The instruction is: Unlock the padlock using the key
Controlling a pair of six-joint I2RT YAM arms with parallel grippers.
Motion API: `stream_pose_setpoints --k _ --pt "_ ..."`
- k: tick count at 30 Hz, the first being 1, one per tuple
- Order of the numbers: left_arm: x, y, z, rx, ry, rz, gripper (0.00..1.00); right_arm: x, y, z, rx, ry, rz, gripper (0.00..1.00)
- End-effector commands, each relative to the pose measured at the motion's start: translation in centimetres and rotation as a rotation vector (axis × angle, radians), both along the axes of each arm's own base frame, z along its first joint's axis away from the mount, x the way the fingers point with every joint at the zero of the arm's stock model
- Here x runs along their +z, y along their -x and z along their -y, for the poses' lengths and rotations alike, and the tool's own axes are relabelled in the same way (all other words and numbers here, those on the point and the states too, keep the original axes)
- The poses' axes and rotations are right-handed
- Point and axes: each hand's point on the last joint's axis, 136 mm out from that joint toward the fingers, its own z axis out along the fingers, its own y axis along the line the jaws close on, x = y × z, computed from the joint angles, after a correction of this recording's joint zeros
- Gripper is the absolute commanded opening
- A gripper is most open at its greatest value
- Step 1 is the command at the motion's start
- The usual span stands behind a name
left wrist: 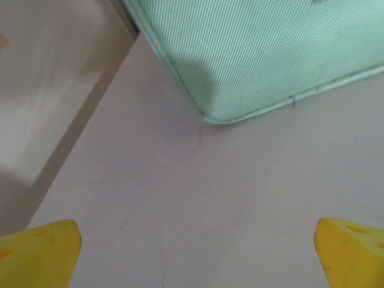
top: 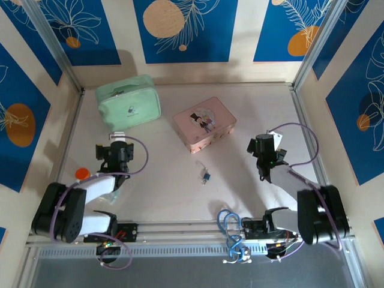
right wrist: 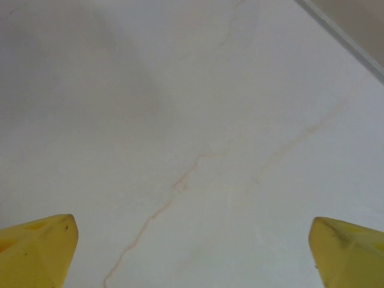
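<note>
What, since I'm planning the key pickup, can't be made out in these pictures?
Tiny blue padlock with silver shackle, top view: too small to tell locked or open, or its shackle from the thin silvery key.
Mint-green fabric case, left wrist view: cut off by top and right edges.
Orange round object, top view: partly hidden by the left arm.

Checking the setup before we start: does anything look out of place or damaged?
Nothing spilled or broken. The pink tin lies skewed, and thin brownish crack-like lines run across the table. The padlock lies loose mid-table.
</note>
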Motion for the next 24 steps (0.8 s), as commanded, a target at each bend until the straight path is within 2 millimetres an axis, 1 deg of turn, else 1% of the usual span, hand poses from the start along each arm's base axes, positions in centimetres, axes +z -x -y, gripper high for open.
stream_pose_setpoints --k 1,2,3,4,5,7,9,10,11,12,13,14,15,16,24 --pt "2.0 -3.0 0.8 -0.09 0.1 0.121 0.99 4.3 -4.0 -2.4 0.176 0.033 0.27 0.99" --pt "2.3 -3.4 0.7 -0.105 0.113 0.149 0.99 4.2 -4.4 -3.2 0.248 0.04 0.273 0.99" --pt "1.9 -3.9 0.7 -0.13 0.159 0.124 0.99 4.1 -4.9 -3.5 0.28 0.047 0.263 0.99" --pt "1.3 -4.4 0.8 -0.158 0.203 0.085 0.99 4.3 -5.4 -3.6 0.311 0.059 0.278 0.99" --pt "1.2 -5.0 0.9 -0.18 0.227 0.072 0.99 4.4 -5.7 -3.8 0.349 0.052 0.31 0.99" --pt "0.3 -5.9 1.6 -0.225 0.276 0.013 0.99 2.4 -5.7 -3.7 0.417 -0.06 0.321 0.99" --pt "0.0 -6.4 2.4 -0.269 0.294 -0.013 1.0 2.3 -5.4 -3.7 0.448 -0.099 0.382 0.99" --pt "-0.1 -6.2 2.9 -0.299 0.31 -0.004 1.0 1.8 -5.3 -4.0 0.472 -0.117 0.323 0.99" --pt "-0.2 -6.0 3.5 -0.343 0.306 0.051 0.99 1.8 -5.8 -4.1 0.48 -0.119 0.308 0.99" --pt "-0.4 -5.3 4.4 -0.394 0.285 0.106 1.0 1.8 -6.3 -4.0 0.468 -0.121 0.314 0.99" --pt "-0.3 -4.8 4.3 -0.384 0.256 0.17 0.99 1.6 -6.3 -3.9 0.459 -0.115 0.282 0.99" --pt "-0.1 -4.7 3.6 -0.339 0.247 0.195 0.99 1.6 -6.4 -4.0 0.456 -0.11 0.273 0.99" --pt "-0.3 -4.6 2.6 -0.272 0.253 0.177 0.99 1.6 -6.6 -4.0 0.448 -0.091 0.286 0.99" --pt "-0.3 -4.7 2.3 -0.254 0.246 0.182 0.99 1.5 -6.5 -4.1 0.444 -0.077 0.269 0.99" --pt "-0.2 -4.6 2.3 -0.255 0.24 0.185 0.99 1.5 -6.6 -4.1 0.446 -0.075 0.266 0.99"
